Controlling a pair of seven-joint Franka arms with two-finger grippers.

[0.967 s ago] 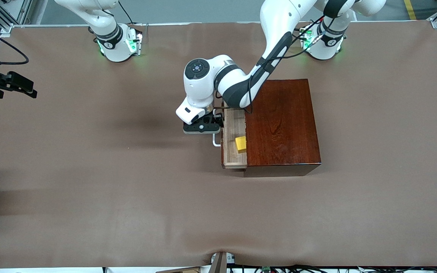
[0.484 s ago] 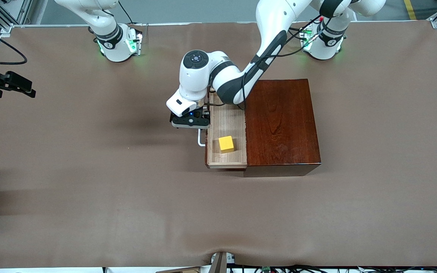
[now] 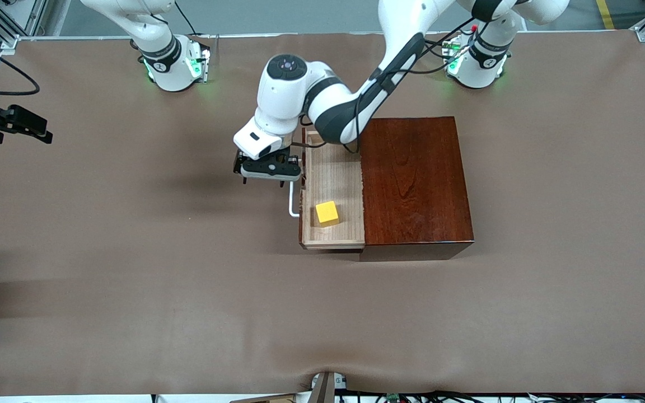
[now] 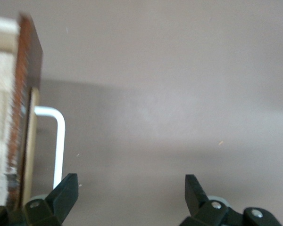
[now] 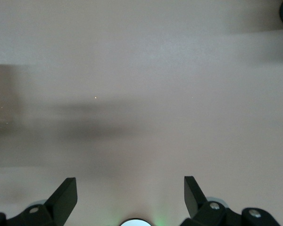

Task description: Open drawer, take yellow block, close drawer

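Drawer (image 3: 331, 193) open; left gripper (image 3: 267, 170) beside its handle (image 3: 292, 200), fingers apart. Right gripper (image 5: 130, 197) waits, fingers apart. Risk: descending fingers clip the drawer wall, missing the yellow block (image 3: 327, 212).

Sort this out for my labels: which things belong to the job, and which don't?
Job:
drawer, pulled open
handle
yellow block, in drawer
left gripper, open beside handle

Not job:
right gripper, open, waiting
table
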